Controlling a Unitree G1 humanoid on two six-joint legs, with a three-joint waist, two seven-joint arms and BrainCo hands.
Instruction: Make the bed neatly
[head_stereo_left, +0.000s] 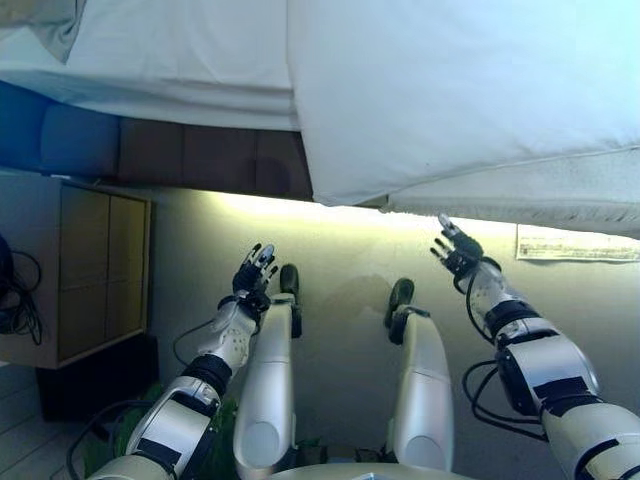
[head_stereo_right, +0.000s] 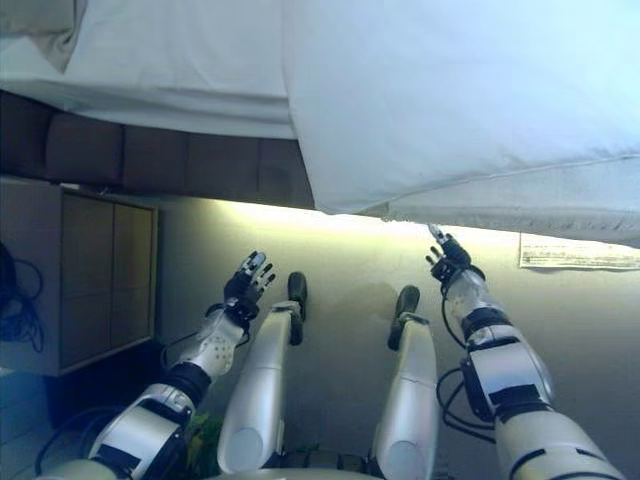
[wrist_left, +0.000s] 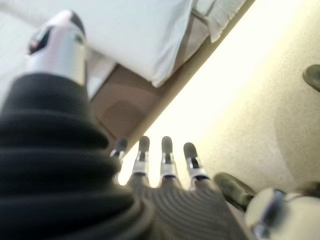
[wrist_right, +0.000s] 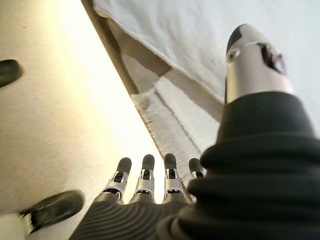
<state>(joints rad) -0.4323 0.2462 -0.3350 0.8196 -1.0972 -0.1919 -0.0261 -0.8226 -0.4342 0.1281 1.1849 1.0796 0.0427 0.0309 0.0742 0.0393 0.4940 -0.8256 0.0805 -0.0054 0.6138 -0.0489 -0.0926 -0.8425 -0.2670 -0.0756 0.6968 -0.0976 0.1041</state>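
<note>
1. The left hand (head_stereo_left: 255, 272) is held out over the floor (head_stereo_left: 340, 260), in front of the bed. Its fingers (wrist_left: 165, 157) are straight and spread a little. It holds nothing and touches nothing.
2. The right hand (head_stereo_left: 456, 247) reaches up near the hanging edge of the white blanket (head_stereo_left: 460, 90). Its fingers (wrist_right: 147, 175) are straight too, and it holds nothing. From the head views you cannot tell if its fingertips touch the cloth edge or stop just below it.
3. The blanket lies on top of the bed, over the white sheet (head_stereo_left: 180, 60). One corner hangs down past the dark brown bed frame (head_stereo_left: 210, 155).
4. The head views show a wooden cabinet (head_stereo_left: 95, 265) beside the bed on the left. They also show a paper (head_stereo_left: 575, 243) on the floor on the right.
5. The right wrist view shows a folded, rougher edge of cloth (wrist_right: 165, 120) under the smooth blanket, just past the fingertips.
6. The left wrist view shows the blanket corner (wrist_left: 160, 45) hanging over the brown frame, well apart from the left hand.
</note>
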